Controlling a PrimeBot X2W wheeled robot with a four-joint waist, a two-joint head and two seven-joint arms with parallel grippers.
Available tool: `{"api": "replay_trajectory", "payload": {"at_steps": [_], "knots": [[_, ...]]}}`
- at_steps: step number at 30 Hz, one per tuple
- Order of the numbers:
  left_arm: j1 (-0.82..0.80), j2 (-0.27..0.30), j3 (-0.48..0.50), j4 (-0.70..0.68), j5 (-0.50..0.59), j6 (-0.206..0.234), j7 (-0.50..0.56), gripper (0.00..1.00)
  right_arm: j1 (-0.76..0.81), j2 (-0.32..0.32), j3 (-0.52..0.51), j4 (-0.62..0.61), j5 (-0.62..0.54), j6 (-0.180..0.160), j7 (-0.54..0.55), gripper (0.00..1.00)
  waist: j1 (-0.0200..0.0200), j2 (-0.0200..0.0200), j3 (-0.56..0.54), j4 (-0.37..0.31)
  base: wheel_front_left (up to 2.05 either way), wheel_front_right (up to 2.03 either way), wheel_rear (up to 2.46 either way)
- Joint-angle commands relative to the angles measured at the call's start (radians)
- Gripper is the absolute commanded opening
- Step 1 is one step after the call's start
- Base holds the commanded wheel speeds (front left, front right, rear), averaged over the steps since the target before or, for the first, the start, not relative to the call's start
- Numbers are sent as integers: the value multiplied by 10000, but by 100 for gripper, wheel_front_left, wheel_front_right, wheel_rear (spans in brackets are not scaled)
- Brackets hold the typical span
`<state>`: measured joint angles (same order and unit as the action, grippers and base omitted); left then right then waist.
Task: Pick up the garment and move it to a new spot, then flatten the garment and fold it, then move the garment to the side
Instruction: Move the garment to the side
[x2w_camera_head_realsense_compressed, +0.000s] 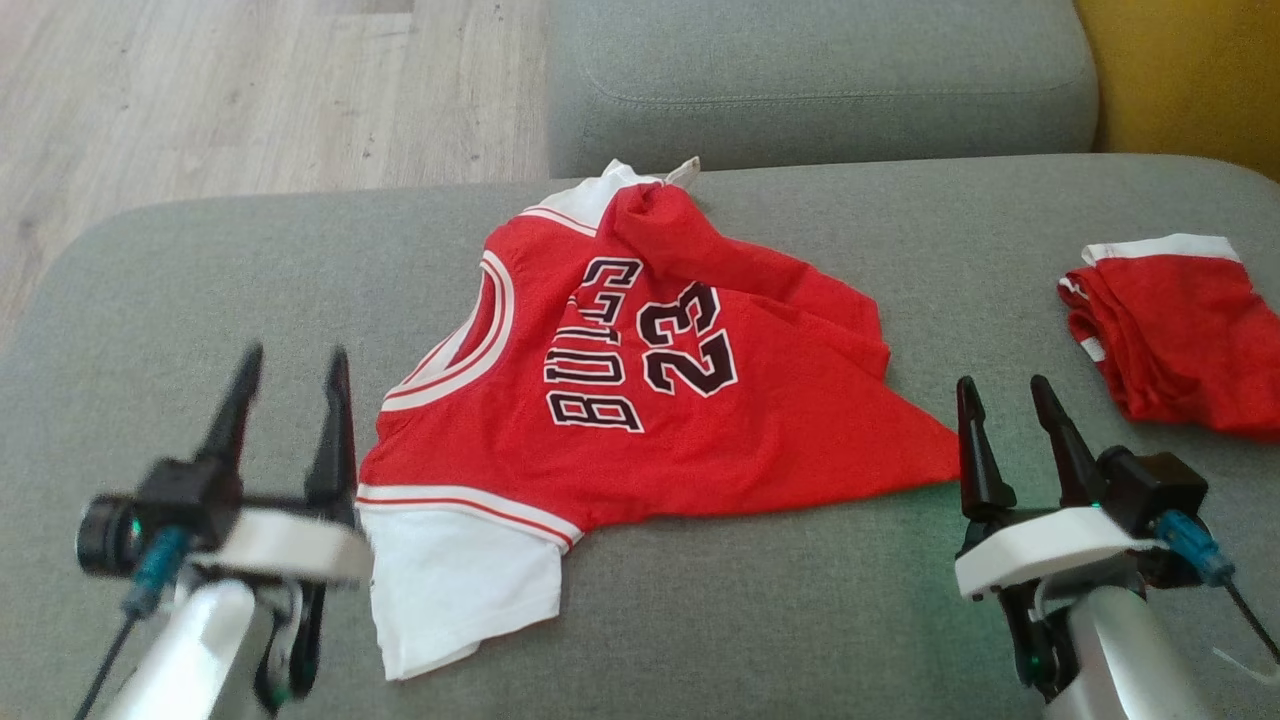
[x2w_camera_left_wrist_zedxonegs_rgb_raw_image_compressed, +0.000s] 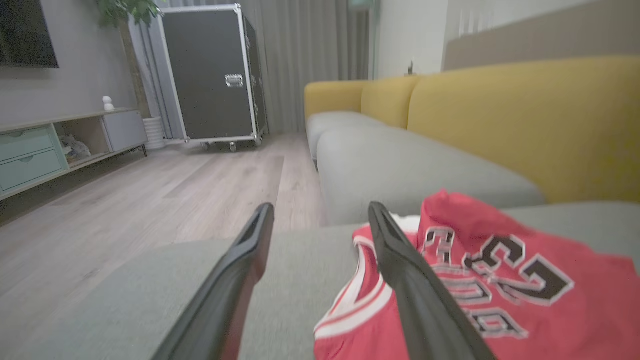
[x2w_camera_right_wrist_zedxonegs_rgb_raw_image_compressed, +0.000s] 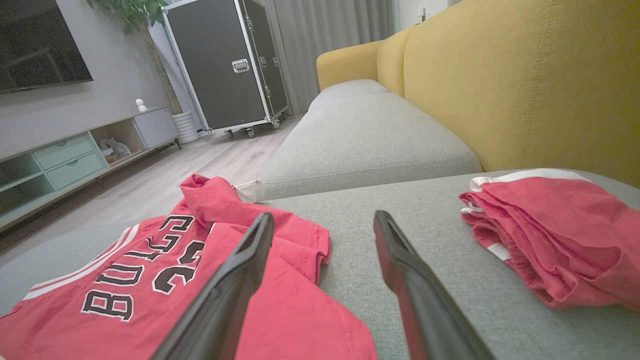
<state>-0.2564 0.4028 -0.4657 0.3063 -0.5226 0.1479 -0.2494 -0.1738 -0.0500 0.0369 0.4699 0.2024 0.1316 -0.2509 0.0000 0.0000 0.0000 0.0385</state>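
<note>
Two claws in view, both spread wide with nothing between the fingers. Everything sits on one big grey cushion (x2w_camera_head_realsense_compressed: 800, 600), so that's the reference here.

The jersey (x2w_camera_head_realsense_compressed: 640, 400) lies about mid-cushion, red with white trim and BULLS 23 lettering facing up. It's mostly spread out but not flat. A red flap is flopped over itself toward the cushion's far edge, and a white panel sticks out at the near-left corner. There are wrinkles along its right side too.

The left claw (x2w_camera_head_realsense_compressed: 295, 352) hangs over the cushion's near-left part, just beside the jersey's white-banded edge. Whether the inner finger actually touches the cloth is hard to call, since it's a bit blurred. The right claw (x2w_camera_head_realsense_compressed: 1000, 380) is over the cushion's near-right part, fingertips just off the jersey's pointed right corner, and it looks clear of it.

A red bundle (x2w_camera_head_realsense_compressed: 1180, 330) with white stripes is folded up at the cushion's right edge, well apart from the jersey. Wood floor (x2w_camera_head_realsense_compressed: 250, 90) runs past the cushion's far-left side.
</note>
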Motion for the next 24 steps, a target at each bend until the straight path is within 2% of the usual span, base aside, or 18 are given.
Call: {"api": "replay_trajectory", "payload": {"at_steps": [1,4,7,10,14,17,18,24], "knots": [[-508,34,828,-644,169,152,-116,100,-207,-3,219,-382,7,-9,-109,100,0,0,23,-5,0,0,0],[87,-1099,2080,-1656,211,34,-120,100,-190,-3,226,-562,10,-9,-109,100,0,0,110,-4,0,0,0],[638,-2020,2977,-2187,621,-481,-121,100,-184,-3,241,-731,-12,-9,-109,100,0,0,225,46,0,0,0],[956,-2665,3383,-2116,1091,-1137,-122,100,-290,-3,209,-798,-144,-9,-109,100,0,0,393,163,0,0,0],[978,-3076,3734,-1845,1686,-1817,-122,100,-643,-3,180,-682,-575,-9,-109,100,0,0,661,417,0,0,0],[916,-3228,3909,-1738,1861,-2019,-123,100,-941,-3,132,-455,-850,-9,-109,100,0,0,885,570,0,0,0],[813,-3337,3993,-1645,2026,-2186,-123,100,-1395,-3,-53,-85,-975,-9,-16,100,0,0,1119,722,0,0,0],[365,-3498,3838,-1574,2282,-2550,-123,100,-3263,-75,-629,1537,-1756,-9,1247,100,0,0,1890,1238,0,0,0]]}}
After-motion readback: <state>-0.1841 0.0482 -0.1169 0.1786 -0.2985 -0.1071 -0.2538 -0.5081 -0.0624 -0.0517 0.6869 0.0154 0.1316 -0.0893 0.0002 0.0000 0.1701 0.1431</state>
